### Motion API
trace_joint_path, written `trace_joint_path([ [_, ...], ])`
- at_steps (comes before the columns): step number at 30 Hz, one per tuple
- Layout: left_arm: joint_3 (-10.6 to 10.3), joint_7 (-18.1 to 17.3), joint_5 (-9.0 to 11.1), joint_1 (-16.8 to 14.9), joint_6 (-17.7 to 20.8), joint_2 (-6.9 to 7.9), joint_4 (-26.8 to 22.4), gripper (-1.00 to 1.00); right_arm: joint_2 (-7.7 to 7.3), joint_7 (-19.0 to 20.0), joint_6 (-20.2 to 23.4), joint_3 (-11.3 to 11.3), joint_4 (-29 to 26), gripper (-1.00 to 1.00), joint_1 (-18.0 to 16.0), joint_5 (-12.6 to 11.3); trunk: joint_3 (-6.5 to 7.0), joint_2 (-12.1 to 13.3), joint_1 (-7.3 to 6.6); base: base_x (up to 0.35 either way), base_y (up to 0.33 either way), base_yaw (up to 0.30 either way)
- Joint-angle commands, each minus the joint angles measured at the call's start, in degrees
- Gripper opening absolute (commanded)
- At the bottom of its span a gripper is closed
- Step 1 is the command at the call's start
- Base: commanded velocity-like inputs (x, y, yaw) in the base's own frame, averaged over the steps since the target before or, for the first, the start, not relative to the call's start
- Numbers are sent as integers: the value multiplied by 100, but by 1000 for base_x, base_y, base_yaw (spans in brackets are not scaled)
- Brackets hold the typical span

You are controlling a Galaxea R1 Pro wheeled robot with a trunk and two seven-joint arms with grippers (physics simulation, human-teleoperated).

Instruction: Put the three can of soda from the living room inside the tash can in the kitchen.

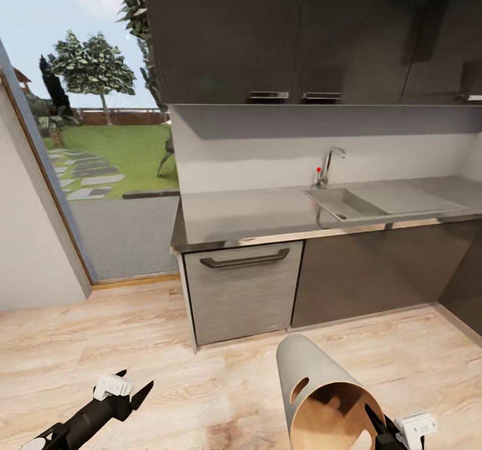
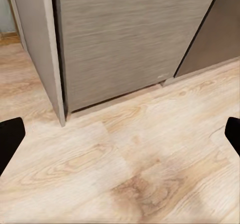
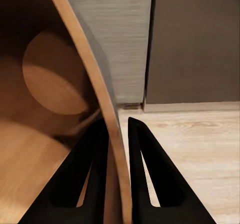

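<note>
So we're in the kitchen: pale wood floor, a shiny steel countertop running along the wall with a sink and a tall tap set into it. Grey cabinet fronts sit below, one with a dark bar handle, and dark upper cabinets hang above. Off to the left there's a big window onto a lawn with trees.

The tash can is up off the floor, tipped on its side with the brown inside facing the head camera, low on the right. The right pincer is clamped on its rim. The right wrist view shows this best: one black finger inside the wall, one outside, with the round bottom of the can visible deep inside.

The left pincer hangs low over the floor, released and holding nothing. Its wrist view has the two fingertips far apart at the edges, plus the light cabinet front close up.
</note>
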Motion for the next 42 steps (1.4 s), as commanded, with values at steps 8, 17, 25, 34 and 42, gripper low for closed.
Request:
trace_joint_path([
  [8,-1,8,-10,0,-10,-8,8,100,3,54,5,-3,-7,-100,-3,-30,-17,0,0,0,0,232],
  [17,-1,10,-18,0,-10,-8,9,100,3,54,4,5,24,-100,1,-21,-37,0,0,0,0,233],
  [25,-1,21,-15,0,-31,-8,137,100,11,54,4,13,45,-100,-1,-20,-54,0,0,0,0,233],
  [34,-1,19,-10,-2,-87,-8,225,100,12,54,4,15,54,-100,-2,43,-75,0,0,0,0,233],
  [42,-1,19,-10,0,-89,-8,225,100,33,-18,4,15,85,-100,0,166,-95,0,0,0,0,233],
])
